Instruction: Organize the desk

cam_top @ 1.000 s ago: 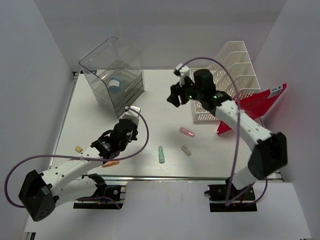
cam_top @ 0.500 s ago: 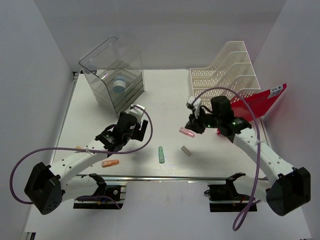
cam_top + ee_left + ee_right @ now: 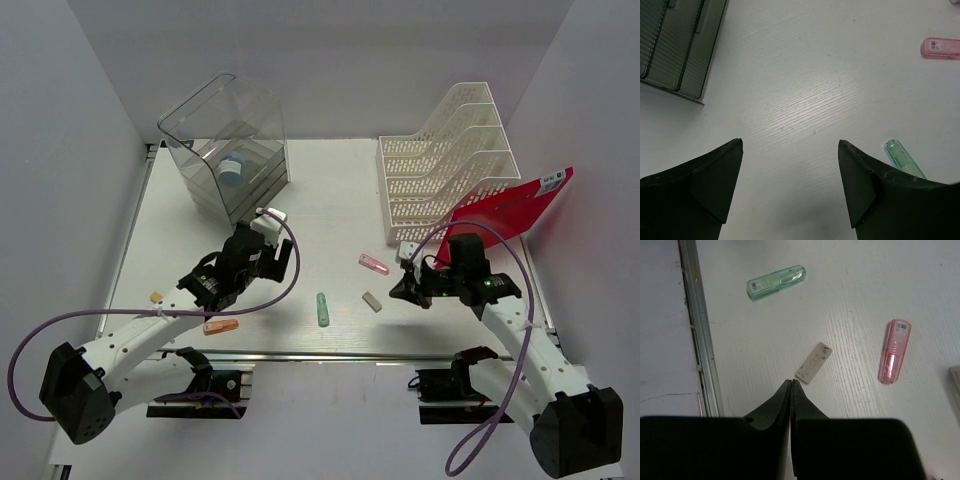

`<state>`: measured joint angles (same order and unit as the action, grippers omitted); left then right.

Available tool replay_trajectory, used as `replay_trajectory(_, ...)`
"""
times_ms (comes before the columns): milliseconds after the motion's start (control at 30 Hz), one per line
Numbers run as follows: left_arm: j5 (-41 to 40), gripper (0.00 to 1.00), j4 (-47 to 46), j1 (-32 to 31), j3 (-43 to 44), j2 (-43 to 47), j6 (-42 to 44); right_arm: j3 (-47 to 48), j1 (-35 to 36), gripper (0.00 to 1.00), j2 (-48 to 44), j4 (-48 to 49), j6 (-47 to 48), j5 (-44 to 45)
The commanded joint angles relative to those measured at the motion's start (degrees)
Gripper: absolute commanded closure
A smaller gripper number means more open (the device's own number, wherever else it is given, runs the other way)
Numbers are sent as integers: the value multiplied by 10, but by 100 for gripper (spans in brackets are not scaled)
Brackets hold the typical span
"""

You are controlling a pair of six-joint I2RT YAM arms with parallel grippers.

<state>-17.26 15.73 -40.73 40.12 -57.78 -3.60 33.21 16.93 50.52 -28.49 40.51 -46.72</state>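
The left arm reaches from its base at the near left corner, forearm slanting up and to the right over the worktop. Its left hand hangs above bare surface left of centre, pointing away from the base. In the wrist view the left hand is spread wide with nothing between its fingers. A green case lies just past the right finger, and the drawer box sits at the far left.

The right arm bends in from the near right. Its forearm runs leftward, low over the worktop, in front of the red folder and the rack. The right hand points left, towards the grey strip. In its wrist view the right hand has its fingers pressed together and empty, their tips just short of the strip's near end. They do not touch it. The pink case lies to the right, and the rail runs along the left.
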Motion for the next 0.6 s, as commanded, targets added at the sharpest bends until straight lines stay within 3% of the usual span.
replay_trajectory(0,12,14,-3,-2,2,5,3,-9,-28,95,-6,13,34,-26)
replay_trajectory(333,21,14,-3,-2,3,-6,3,-13,-66,78,-7,-36,114,-21)
replay_trajectory(567,24,14,-3,-2,5,-15,1,-20,-81,78,-16,-40,129,-21)
